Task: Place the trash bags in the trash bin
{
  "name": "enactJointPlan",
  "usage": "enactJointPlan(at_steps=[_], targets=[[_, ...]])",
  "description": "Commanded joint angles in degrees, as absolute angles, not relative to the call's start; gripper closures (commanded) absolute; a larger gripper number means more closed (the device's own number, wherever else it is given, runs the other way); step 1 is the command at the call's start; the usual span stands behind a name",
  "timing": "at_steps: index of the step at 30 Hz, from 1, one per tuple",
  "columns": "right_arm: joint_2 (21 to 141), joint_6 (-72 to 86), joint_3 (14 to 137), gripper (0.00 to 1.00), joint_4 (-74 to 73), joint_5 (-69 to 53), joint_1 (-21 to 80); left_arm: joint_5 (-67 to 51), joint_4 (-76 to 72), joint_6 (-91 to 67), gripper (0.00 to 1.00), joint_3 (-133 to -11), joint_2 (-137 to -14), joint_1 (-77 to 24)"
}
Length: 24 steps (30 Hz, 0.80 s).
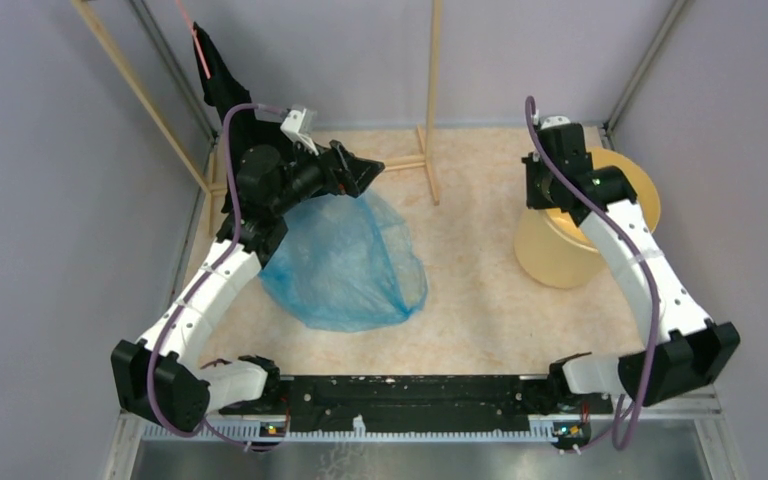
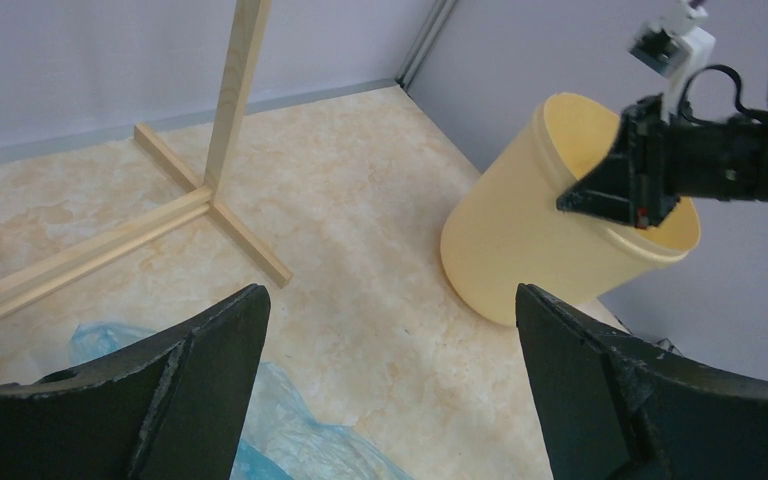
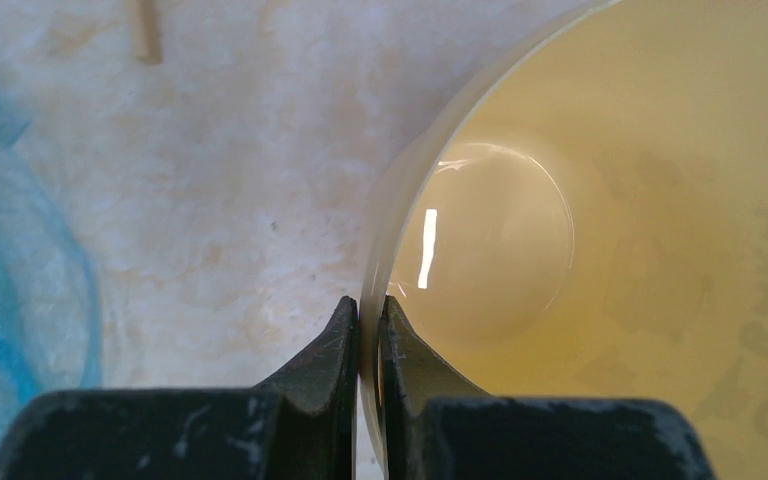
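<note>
The light-blue trash bag (image 1: 345, 260) lies crumpled flat on the table, left of centre. My left gripper (image 1: 365, 172) hovers over its far edge, jaws wide open and empty (image 2: 390, 300); a corner of the bag (image 2: 290, 440) shows below the fingers. The yellow trash bin (image 1: 550, 255) is at the far right. My right gripper (image 1: 558, 200) is shut on its rim, one finger inside and one outside (image 3: 370, 305). The bin's inside (image 3: 580, 230) holds nothing. The left wrist view shows the bin (image 2: 520, 240) with the right gripper (image 2: 610, 195) on its rim.
A wooden frame with an upright post (image 1: 432, 100) and floor bars (image 2: 225, 215) stands at the back, between bag and bin. A black cloth (image 1: 215, 70) hangs at the back left. Grey walls close in the table on three sides.
</note>
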State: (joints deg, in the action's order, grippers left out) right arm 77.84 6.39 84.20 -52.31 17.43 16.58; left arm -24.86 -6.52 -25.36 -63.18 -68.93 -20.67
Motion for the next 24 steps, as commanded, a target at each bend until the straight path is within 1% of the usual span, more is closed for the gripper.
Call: enactJointPlan(at_steps=[1,4,8,9,10,11,12,13,14,15,17,19,22,24], targets=[[71.1,7.8,79.0,1.0,-50.1,8.5,18.1,-25.4,-10.0,-25.0,0.01,-63.3,-69.1,-19.8],[69.4,8.4,76.0,1.0,-49.2,8.3,19.7,-24.3,-9.3,-24.0,0.01,-63.4,-69.1,-19.9],[69.0,9.3,75.6,1.0,-49.1,9.0,22.5,-22.7,-8.5,-22.8,0.01,-63.6,-69.2,-19.9],[68.9,9.4,75.7,0.97,-49.0,9.0,23.2,-22.6,-8.4,-22.6,0.01,-63.6,-69.2,-19.9],[69.0,9.4,75.9,0.92,-49.2,9.4,23.8,-22.4,-8.3,-22.5,0.01,-63.6,-69.2,-19.9],[69.2,9.6,76.6,0.84,-49.8,10.6,24.3,-22.2,-8.3,-22.2,0.01,-63.6,-69.2,-19.9],[69.4,9.8,77.6,0.73,-50.9,12.2,24.9,-21.9,-8.2,-22.0,0.01,-63.6,-69.1,-20.0],[69.6,9.9,78.7,0.66,-52.2,13.9,25.5,-21.6,-8.1,-21.9,0.01,-63.6,-69.2,-20.0],[69.8,10.0,80.3,0.56,-53.5,15.9,26.1,-21.3,-8.0,-21.7,0.01,-63.6,-69.1,-19.9],[70.1,10.1,82.0,0.5,-55.0,17.6,26.6,-21.1,-7.8,-21.6,0.01,-63.7,-69.0,-20.0],[70.6,10.2,86.0,0.4,-57.2,20.9,28.2,-21.1,-7.7,-21.5,0.01,-63.8,-68.9,-20.0],[71.9,10.0,90.4,0.33,-58.5,22.9,30.4,-21.3,-7.7,-21.6,0.01,-63.9,-68.7,-19.9],[75.9,11.0,96.5,0.29,-58.9,25.6,35.9,-19.9,-7.1,-20.8,0.01,-64.1,-67.8,-19.9],[79.2,11.5,98.1,0.28,-56.8,25.7,41.4,-16.9,-6.0,-19.2,0.01,-64.2,-66.7,-20.0]])
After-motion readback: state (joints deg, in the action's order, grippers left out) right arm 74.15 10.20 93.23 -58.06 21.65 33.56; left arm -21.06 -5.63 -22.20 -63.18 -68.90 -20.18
